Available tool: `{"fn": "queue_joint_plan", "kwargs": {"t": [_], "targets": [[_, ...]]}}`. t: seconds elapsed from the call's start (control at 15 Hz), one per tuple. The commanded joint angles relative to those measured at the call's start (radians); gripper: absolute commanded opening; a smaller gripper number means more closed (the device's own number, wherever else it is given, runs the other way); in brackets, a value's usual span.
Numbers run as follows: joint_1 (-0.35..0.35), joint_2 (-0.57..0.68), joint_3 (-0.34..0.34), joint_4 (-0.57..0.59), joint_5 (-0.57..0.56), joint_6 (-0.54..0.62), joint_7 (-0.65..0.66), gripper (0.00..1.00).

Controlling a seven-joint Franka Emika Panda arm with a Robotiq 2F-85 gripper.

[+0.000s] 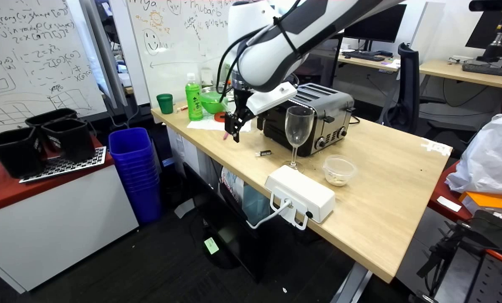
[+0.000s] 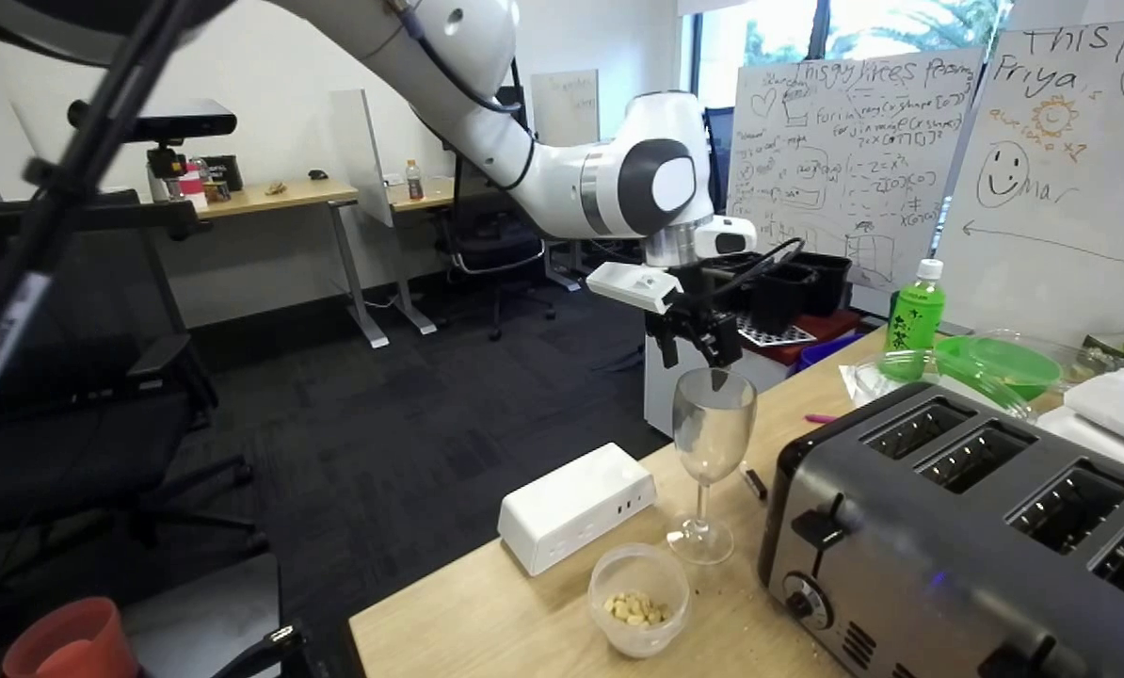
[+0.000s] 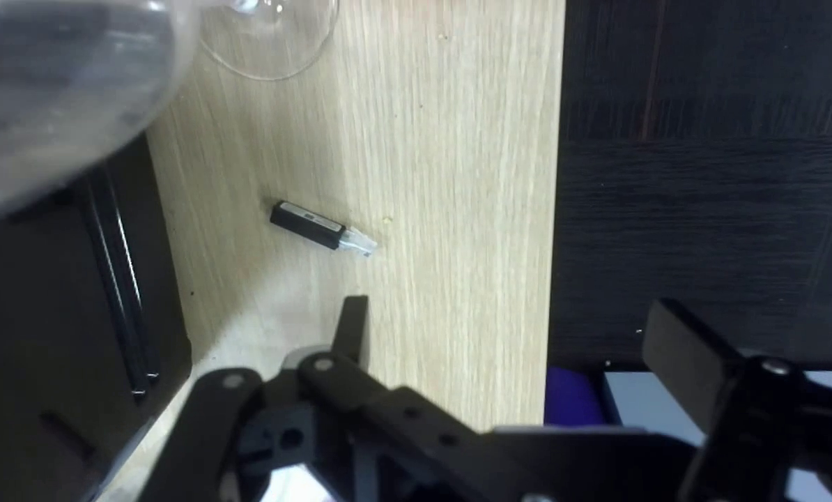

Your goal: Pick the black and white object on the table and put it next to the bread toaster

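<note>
The small black and white object (image 1: 263, 153) lies flat on the light wood table (image 1: 381, 202), beside the toaster. It is partly seen behind the wine glass in an exterior view (image 2: 755, 483). In the wrist view it (image 3: 308, 224) is a black stick with a white label and a clear tip. The chrome bread toaster (image 1: 331, 110) shows in both exterior views (image 2: 939, 565); its dark side (image 3: 40, 307) is at the left of the wrist view. My gripper (image 3: 506, 303) is open and empty above the table's long edge. The object is outside the jaws, beyond the left finger.
A wine glass (image 1: 299, 126) stands close to the object and toaster; its blurred bowl (image 3: 60, 97) is near the wrist camera. A white power box (image 2: 576, 508) sits at the edge, with a clear food cup (image 2: 639, 603) nearby. A green bottle (image 1: 193, 99) and bowl (image 1: 212, 102) stand farther along.
</note>
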Motion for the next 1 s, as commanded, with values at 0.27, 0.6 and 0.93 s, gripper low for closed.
{"fn": "queue_joint_plan", "kwargs": {"t": [0.27,0.6,0.93], "targets": [[-0.031,-0.329,0.037,-0.504,0.002,0.293,-0.055,1.00],[-0.052,-0.413,0.092,-0.624,0.059,0.329,-0.125,1.00],[-0.082,-0.466,0.126,-0.689,0.098,0.349,-0.189,1.00]]}}
